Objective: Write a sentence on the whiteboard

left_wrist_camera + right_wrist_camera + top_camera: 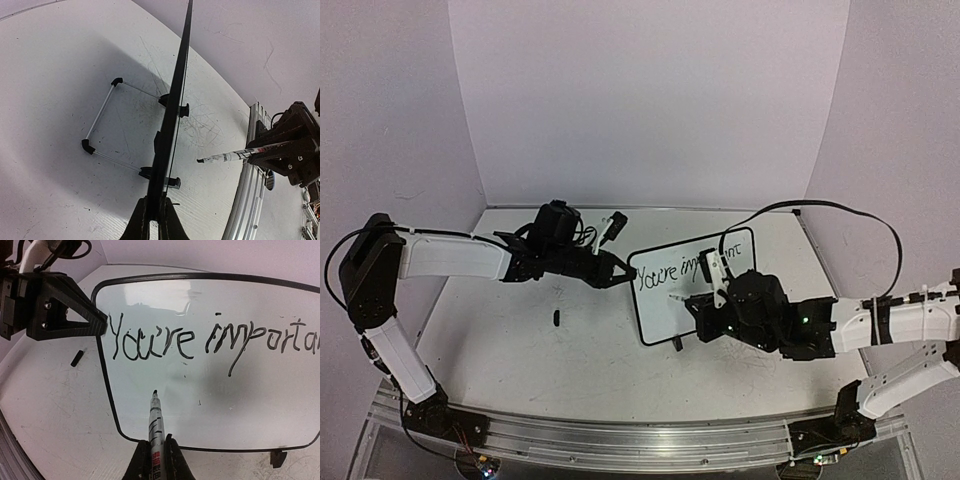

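Fingers of left arm (137,226): pressed together on the thin black frame of the whiteboard (662,305), at its left edge, in the upper half. Fingers of right arm (137,465): clamped on a marker (156,422), low on the barrel, tip pointing at the white face under the written line. From the left wrist view, a small gap between tip and board, so not touching at this moment.

Stands on the tabletop (510,350), a little right of the middle, between both arms. Leans back on a wire prop (100,112) and rests on 2 small black feet (277,457) at the bottom edge. Carries already 2 words, "You're" and then "importa…", cut by the picture border in the right wrist view and partly hidden by the right arm from above. Can tell the last letters from above: "nt".

Probably handles as light and stiff: thin flat plate, no bending visible under the grip. Looks glossy, so likely slippery on the face and easy to smudge over fresh ink. Better to take only by the frame, as done now, never on the writing. Being light and on small feet, could slide or tip backward under the marker's pressure. Needs the left grip as counter-hold, and only gentle pressure from the tip.

Also to note: small black piece (556,318), maybe the marker cap, on the tabletop left of the board, apart from both arms.
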Robot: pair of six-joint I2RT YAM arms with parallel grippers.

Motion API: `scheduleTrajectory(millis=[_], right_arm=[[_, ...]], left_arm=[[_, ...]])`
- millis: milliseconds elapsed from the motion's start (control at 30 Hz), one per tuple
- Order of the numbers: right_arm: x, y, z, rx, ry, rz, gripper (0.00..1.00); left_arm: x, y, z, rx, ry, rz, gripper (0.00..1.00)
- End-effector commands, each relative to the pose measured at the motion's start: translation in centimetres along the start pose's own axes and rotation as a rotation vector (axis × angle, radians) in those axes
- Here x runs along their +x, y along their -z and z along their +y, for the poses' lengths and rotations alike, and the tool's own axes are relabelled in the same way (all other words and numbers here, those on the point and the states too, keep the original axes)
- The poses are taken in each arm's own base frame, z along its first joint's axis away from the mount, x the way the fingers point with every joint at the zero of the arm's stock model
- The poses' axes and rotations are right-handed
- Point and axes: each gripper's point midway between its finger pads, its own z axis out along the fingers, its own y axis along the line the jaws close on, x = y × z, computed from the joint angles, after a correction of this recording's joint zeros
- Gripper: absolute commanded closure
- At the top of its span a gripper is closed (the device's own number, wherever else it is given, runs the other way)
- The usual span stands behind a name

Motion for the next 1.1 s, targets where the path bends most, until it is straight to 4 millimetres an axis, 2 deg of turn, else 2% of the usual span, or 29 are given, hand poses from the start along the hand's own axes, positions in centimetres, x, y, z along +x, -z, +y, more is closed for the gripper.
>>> scheduleTrajectory(millis=[0, 300, 767, 1067], right_arm=[[-3.1, 0.0, 0.8, 0.005, -0.001, -0.095, 1.00], [-4.0, 1.5, -0.5, 0.044, -0.040, -0.156, 1.00], [-4.9, 1.1, 0.6, 0.012, -0.006, -0.158, 1.00], [-4.4, 0.7, 1.5, -0.026, 0.036, -0.130, 1.00]], left_arm=[[-0.5, 0.2, 1.4, -0.070, -0.043, -0.023, 1.00], [-1.0, 0.7, 1.0, -0.071, -0.058, -0.038, 1.00], [-0.9, 0.6, 0.6, -0.059, -0.061, -0.034, 1.00], [-1.0, 0.6, 0.4, -0.055, -0.064, -0.036, 1.00]])
